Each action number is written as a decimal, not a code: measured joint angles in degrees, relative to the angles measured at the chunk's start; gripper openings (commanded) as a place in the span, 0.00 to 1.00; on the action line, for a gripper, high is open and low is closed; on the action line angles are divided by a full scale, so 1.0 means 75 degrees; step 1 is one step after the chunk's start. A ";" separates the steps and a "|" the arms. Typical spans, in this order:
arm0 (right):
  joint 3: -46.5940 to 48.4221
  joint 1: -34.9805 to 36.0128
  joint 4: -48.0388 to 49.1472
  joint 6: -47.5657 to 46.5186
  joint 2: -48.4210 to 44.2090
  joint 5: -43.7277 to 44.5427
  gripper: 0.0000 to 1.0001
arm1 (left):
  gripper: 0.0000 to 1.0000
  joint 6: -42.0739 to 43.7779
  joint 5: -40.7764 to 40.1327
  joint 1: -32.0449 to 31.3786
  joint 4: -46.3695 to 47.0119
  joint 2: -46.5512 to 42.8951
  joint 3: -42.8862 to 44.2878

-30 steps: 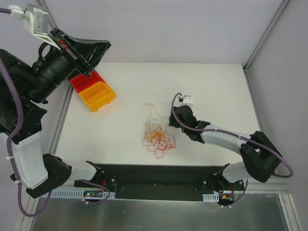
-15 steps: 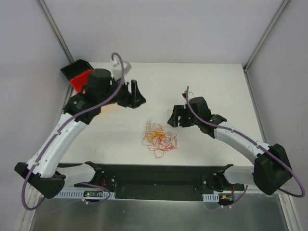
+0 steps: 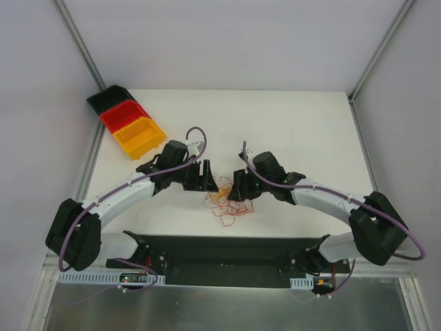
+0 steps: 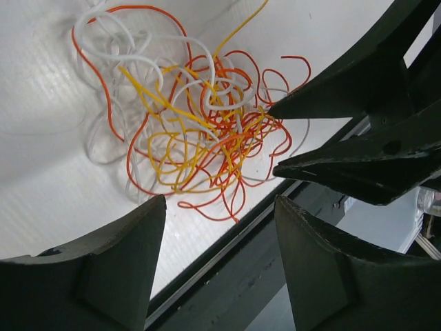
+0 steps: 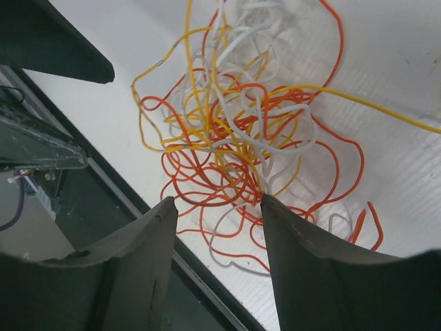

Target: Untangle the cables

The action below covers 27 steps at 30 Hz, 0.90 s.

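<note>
The cables point(image 3: 230, 205) lie in one tangled heap of thin orange, red, yellow and white strands on the white table, near its front edge. My left gripper point(image 3: 205, 176) hangs just left of the heap and my right gripper point(image 3: 237, 187) just right of it, facing each other. In the left wrist view the cables point(image 4: 200, 131) spread beyond my left gripper point(image 4: 219, 201), which is open and holds nothing. The right wrist view shows the cables point(image 5: 241, 131) just past my right gripper point(image 5: 218, 200), also open and holding nothing.
Three stacked bins, black, red and orange point(image 3: 138, 135), stand at the table's far left. A black strip point(image 3: 227, 247) runs along the front edge just below the heap. The right gripper's fingers point(image 4: 331, 103) show in the left wrist view.
My left arm has swung down from high at the far left to the table beside the heap, and its gripper has opened. My right gripper has moved left, up to the heap.
</note>
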 measured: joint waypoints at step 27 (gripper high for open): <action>0.1964 -0.0816 -0.4870 0.0525 -0.2739 0.8664 0.01 | 0.00 0.1128 -0.5709 -0.0236 -0.1064 -0.2532 0.1370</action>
